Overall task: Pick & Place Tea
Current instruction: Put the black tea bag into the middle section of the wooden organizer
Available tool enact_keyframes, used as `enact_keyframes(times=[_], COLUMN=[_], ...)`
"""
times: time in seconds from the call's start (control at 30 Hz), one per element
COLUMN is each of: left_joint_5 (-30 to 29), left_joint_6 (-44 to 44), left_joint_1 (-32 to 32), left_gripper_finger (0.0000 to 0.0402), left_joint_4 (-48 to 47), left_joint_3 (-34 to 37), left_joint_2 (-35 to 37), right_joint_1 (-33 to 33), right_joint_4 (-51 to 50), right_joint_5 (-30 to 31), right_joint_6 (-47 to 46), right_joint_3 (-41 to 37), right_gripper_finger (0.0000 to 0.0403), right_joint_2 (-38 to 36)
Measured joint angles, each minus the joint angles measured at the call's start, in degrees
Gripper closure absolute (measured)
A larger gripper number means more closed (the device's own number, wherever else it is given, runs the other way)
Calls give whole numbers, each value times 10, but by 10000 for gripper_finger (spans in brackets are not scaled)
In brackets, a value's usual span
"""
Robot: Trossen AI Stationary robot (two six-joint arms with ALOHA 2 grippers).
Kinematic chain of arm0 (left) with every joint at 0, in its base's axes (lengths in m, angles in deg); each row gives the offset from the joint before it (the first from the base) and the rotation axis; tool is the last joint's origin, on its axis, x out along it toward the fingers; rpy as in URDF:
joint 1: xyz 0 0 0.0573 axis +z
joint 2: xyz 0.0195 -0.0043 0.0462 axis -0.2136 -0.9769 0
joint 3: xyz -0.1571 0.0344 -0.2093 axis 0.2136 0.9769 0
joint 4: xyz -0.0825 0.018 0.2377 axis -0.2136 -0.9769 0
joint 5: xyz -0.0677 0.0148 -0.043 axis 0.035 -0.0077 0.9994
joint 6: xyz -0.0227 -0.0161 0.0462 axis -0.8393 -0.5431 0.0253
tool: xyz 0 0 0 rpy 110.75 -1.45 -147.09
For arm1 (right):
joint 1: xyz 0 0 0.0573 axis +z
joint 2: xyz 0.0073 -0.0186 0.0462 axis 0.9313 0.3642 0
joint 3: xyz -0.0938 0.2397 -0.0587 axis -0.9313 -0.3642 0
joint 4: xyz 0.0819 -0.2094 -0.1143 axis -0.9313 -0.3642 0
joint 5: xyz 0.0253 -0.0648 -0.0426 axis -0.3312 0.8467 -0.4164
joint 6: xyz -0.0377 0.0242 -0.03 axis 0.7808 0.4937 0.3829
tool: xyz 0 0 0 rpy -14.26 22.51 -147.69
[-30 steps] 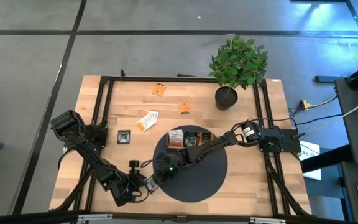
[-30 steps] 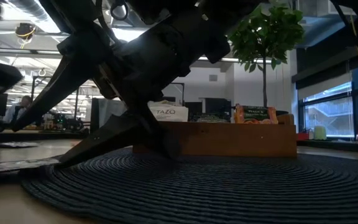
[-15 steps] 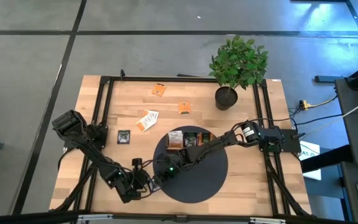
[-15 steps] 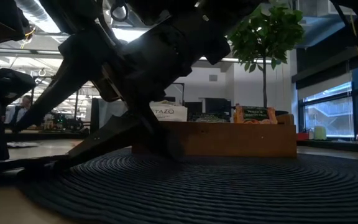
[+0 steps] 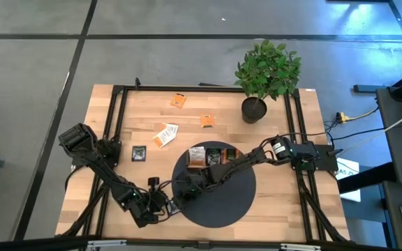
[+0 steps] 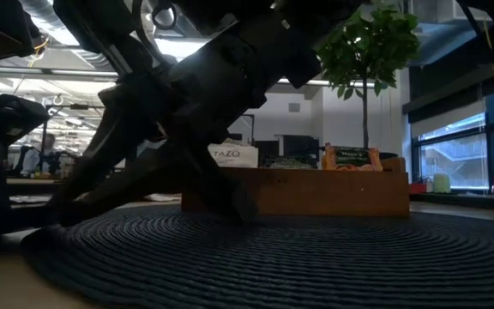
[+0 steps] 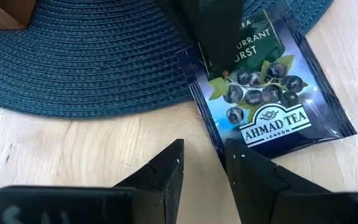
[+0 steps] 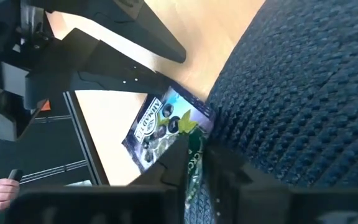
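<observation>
Two pincers, right pincer (image 8: 194, 163) pinching blue sachet (image 7: 267, 93), left pincer (image 7: 202, 163) slightly parted

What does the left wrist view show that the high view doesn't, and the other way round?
Left wrist view only: the print on the dark Ahmad Tea sachet, which lies half on the round mat and half on the table. The right gripper pinches its far edge; the left gripper is open just short of it. High view only: most of the wooden tray, the potted plant and four loose sachets. Both: the two grippers meeting at the mat's edge.
</observation>
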Motion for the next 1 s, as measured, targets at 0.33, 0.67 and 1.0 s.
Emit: enact_keyframes(times=[0.33, 0.67, 1.0], left_joint_5=[-11, -73, -88], left_joint_6=[0, -18, -19], left_joint_1=[-11, -30, 30], left_gripper_finger=[289, 286, 286], left_joint_4=[-37, -118, -138], left_joint_3=[1, 2, 1], left_joint_2=[19, 124, 183], right_joint_1=[-3, -34, -84], right_joint_4=[0, -125, -401], right_joint_5=[6, 7, 62], right_joint_6=[30, 152, 411], right_joint_3=[-1, -1, 1], right_gripper_finger=[398, 400, 401], right_joint_2=[-10, -123, -289])
